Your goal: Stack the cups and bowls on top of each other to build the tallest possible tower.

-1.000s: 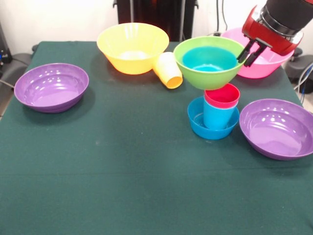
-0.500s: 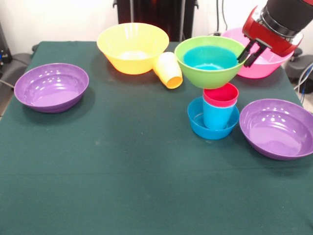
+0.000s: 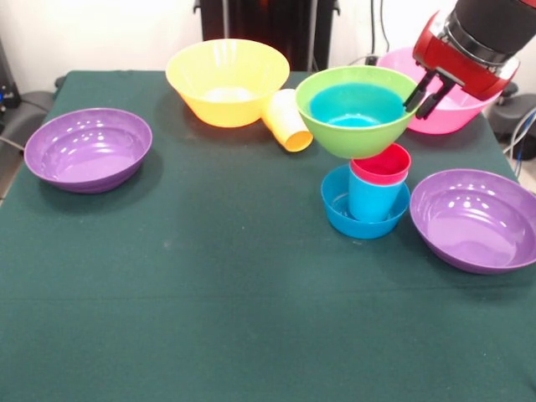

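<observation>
While clamped on the lime green bowl's (image 3: 356, 130) rim, gripper (image 3: 423, 94) up at the right — small blue bowl (image 3: 356, 105) nested inside, hanging just over the red cup (image 3: 381, 163) in the blue cup (image 3: 371, 201), itself standing in another small blue bowl (image 3: 337, 209).

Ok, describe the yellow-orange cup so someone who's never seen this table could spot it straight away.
Find the large orange-yellow plastic bowl at the far side of the green table. Leaning against its right side lies the small yellow-orange plastic tumbler. It is the only cup on its side; the red and blue tumblers stand upright, nested.
</observation>
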### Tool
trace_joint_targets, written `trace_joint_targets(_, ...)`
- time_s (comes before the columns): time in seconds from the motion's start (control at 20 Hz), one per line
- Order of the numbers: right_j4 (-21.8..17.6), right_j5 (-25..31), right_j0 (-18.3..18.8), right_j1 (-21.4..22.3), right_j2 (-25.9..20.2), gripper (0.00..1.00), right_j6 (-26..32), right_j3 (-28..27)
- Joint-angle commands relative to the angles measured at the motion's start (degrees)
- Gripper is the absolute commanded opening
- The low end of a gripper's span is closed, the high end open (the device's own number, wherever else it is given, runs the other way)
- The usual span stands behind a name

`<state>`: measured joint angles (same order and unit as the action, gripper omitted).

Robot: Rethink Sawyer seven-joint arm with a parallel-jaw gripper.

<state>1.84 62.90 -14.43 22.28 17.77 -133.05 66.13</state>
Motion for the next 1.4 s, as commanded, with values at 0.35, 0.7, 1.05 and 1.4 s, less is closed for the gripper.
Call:
trace_joint_targets(0.35, 1.8, -0.1, -0.4, -1.6, -1.9, 0.0, -11.1, -2.5)
trace_joint_targets(0.7, 2.7, 0.5, -0.9, -1.6, -1.4, 0.0, -11.2, -2.0)
trace_joint_targets(1.05, 3.6, 1.6, -1.2, -2.1, -1.1, 0.0, -11.5, -2.6)
trace_joint_targets(1.4, 4.1, 1.8, -1.5, -2.3, -0.5, 0.0, -11.6, -2.8)
